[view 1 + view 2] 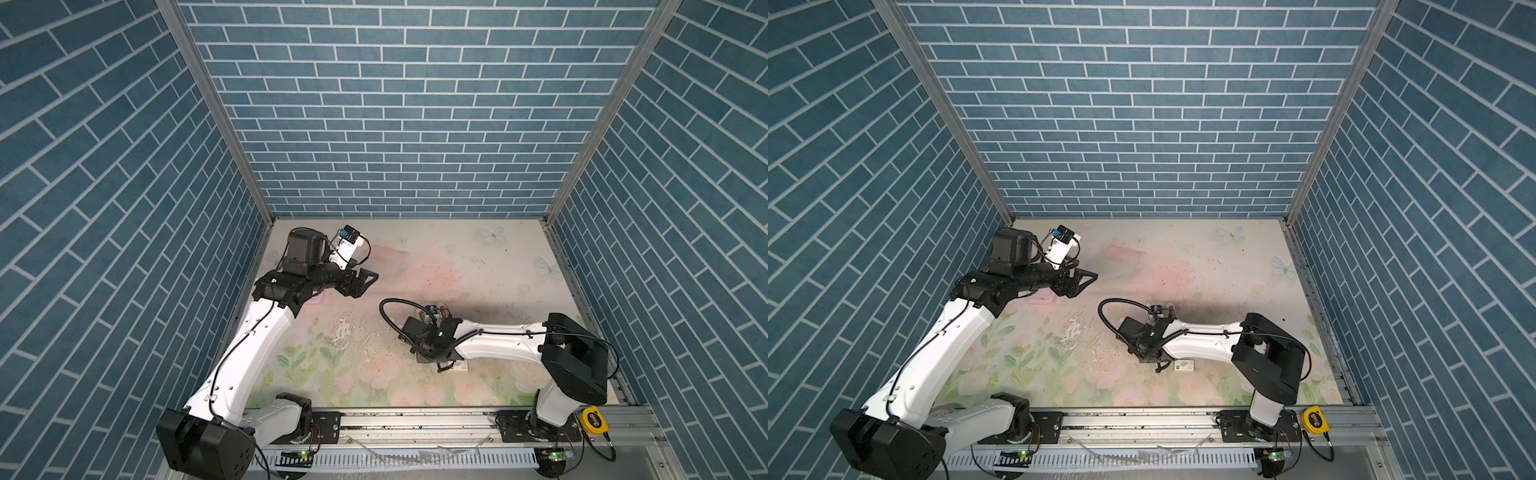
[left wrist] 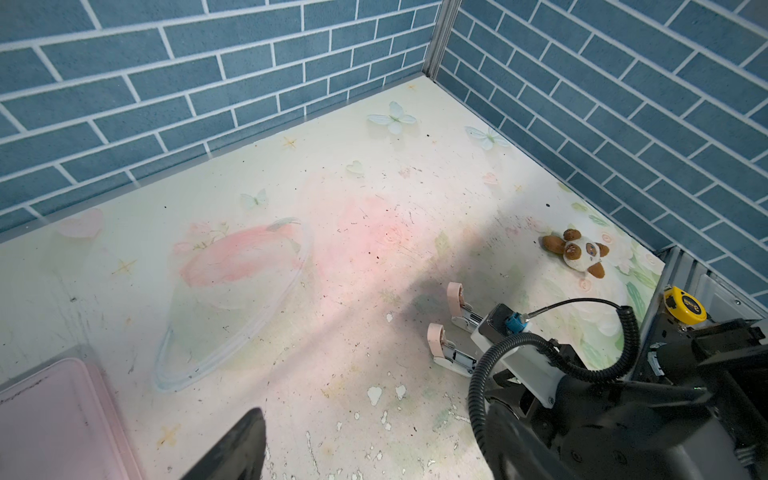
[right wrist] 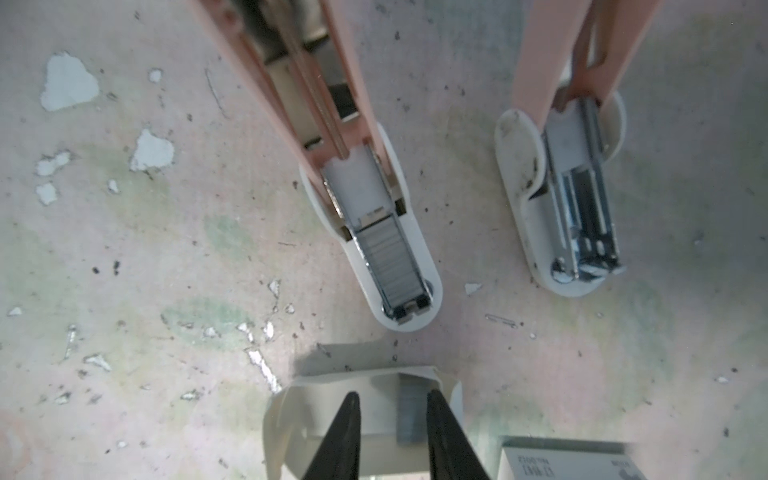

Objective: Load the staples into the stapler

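- Surface (image 3: 187, 257): matt print, scuffed, with the coating chipped off in white flecks.
- Staplers (image 3: 374, 199): smooth pink and white plastic, with bright, glossy metal channels inside.
- Staples (image 3: 392, 266): dull grey metal, finely ribbed.
- Tray (image 3: 299, 411): matt white card.
- Fingers (image 3: 345, 432): matt black plastic.
- Panda (image 2: 579, 251): fuzzy cloth.

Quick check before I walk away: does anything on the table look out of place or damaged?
A small plush panda lies near the side wall, unrelated to stapling. The table print is flaking off in white patches.
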Tool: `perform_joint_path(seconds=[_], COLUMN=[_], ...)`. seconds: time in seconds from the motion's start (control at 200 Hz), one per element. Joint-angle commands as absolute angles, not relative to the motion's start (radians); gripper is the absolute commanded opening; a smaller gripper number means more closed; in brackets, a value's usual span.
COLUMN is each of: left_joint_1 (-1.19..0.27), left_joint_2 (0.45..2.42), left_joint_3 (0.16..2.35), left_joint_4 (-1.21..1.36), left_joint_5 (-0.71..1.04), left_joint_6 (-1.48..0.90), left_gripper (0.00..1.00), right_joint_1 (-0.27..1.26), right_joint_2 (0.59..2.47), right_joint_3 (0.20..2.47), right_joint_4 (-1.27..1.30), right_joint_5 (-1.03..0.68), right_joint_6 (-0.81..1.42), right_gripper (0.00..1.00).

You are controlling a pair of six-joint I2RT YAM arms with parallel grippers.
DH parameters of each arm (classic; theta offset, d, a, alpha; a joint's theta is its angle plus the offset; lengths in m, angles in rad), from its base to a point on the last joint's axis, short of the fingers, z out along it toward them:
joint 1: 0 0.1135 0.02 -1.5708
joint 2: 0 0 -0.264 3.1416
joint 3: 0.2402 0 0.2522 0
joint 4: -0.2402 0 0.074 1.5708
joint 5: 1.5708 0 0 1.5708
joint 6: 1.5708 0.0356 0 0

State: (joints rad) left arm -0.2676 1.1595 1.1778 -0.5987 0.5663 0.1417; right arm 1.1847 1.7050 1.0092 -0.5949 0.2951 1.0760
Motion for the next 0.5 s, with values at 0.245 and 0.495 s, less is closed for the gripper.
perform_joint_path(seconds=[0.245,0.495], left_joint_1=[-0.261,-0.261], left_joint_2=[1.153,1.150], left_joint_3=[1.161,1.154], left_joint_4=[-0.589,-0.586], left_joint_5=[0.575,0.574], left_joint_6=[0.133,0.135], left_gripper=[0.84,0.84], right_joint_1=[1.190,1.189], right_joint_2=[1.732,1.735], right_joint_3=[1.015,1.015], right_joint_4=[-0.650,-0.653], right_joint_5=[0.337,0.341], right_joint_6=[1.094,1.101], right_gripper=[0.31,0.32])
